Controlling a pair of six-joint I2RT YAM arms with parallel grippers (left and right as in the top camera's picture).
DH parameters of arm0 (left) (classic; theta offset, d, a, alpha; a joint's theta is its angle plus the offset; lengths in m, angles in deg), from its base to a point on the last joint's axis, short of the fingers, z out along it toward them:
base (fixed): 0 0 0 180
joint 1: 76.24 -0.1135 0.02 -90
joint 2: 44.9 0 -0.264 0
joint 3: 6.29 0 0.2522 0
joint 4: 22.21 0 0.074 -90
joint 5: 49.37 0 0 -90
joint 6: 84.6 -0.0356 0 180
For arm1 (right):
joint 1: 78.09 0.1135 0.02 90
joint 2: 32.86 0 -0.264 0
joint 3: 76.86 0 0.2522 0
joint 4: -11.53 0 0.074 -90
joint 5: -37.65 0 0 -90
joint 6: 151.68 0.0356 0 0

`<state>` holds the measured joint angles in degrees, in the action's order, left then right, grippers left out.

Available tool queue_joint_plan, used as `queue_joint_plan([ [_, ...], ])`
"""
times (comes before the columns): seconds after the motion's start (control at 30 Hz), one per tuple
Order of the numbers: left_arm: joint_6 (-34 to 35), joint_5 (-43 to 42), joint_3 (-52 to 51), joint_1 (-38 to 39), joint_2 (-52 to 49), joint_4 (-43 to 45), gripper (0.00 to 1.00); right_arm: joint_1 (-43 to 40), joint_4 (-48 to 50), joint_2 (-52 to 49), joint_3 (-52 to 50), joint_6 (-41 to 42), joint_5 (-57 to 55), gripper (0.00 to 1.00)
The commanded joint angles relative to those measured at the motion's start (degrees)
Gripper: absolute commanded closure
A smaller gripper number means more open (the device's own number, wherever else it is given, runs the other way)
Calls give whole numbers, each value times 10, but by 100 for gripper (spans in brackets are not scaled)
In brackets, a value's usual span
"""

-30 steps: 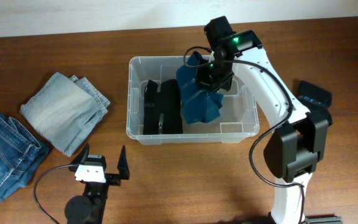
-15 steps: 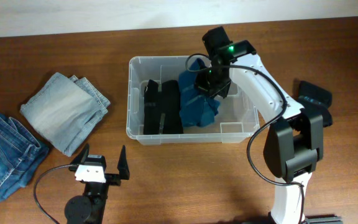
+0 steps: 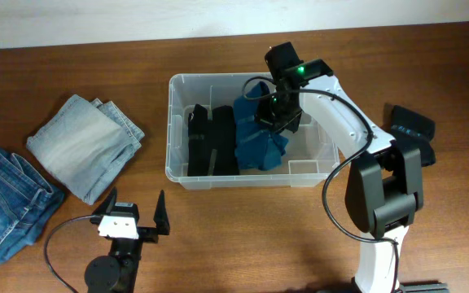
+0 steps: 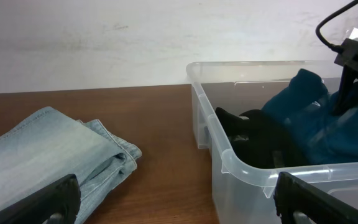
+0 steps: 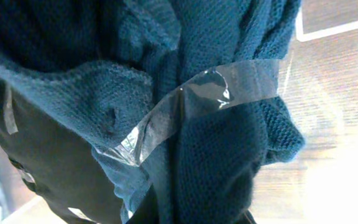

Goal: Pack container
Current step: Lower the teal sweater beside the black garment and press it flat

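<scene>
The container [image 3: 177, 130] is a clear plastic bin at the table's middle; it also shows in the left wrist view [image 4: 241, 165]. Inside lie a black folded garment [image 3: 210, 142] and a teal knitted garment [image 3: 259, 138]. My right gripper [image 3: 277, 114] is down inside the bin, shut on the teal garment [image 5: 216, 143], which fills the right wrist view with clear tape [image 5: 185, 102] round it. My left gripper [image 3: 133, 218] is open and empty near the front edge, left of the bin's front corner.
A folded light denim piece [image 3: 84, 142] lies left of the bin, also in the left wrist view [image 4: 48, 149]. Darker blue jeans [image 3: 2, 199] lie at the far left edge. A black object [image 3: 409, 126] sits at the right of the table.
My right gripper has lowered the teal garment further into the bin, beside the black garment. The left arm has not moved.
</scene>
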<state>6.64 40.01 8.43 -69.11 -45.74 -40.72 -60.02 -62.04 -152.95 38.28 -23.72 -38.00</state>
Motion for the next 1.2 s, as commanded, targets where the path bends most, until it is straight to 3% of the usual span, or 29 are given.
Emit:
queue_joint_plan([
  [0.0, -9, 4, -5, -3, 5, 0, 1, 12, -8, 5, -6, -50, 0, 96],
  [0.2, -9, 4, -5, -3, 5, 0, 0, 12, -14, 5, -9, -112, -16, 91],
  [0.23, -9, 4, -5, -3, 5, 0, 0, 12, -15, 5, -9, -126, -16, 84],
  [0.33, -9, 4, -5, -3, 5, 0, 1, 12, -15, 5, -9, -175, -15, 47],
  [0.4, -9, 4, -5, -3, 5, 0, 0, 12, -19, 5, -9, -200, -15, 33],
  [0.53, -9, 4, -5, -3, 5, 0, 0, 12, -20, 5, -9, -261, -15, 19],
  [0.67, -9, 4, -5, -3, 5, 0, 1, 10, -47, 10, 4, -340, -16, 14],
  [0.8, -9, 4, -5, -3, 5, 0, 0, 7, -81, 21, 43, -367, -33, 6],
  [1.03, -9, 4, -5, -3, 5, 0, 0, 7, -127, 25, 76, -377, -126, 4],
  [1.17, -9, 4, -5, -3, 5, 0, 0, 7, -144, 25, 75, -378, -163, 8],
])
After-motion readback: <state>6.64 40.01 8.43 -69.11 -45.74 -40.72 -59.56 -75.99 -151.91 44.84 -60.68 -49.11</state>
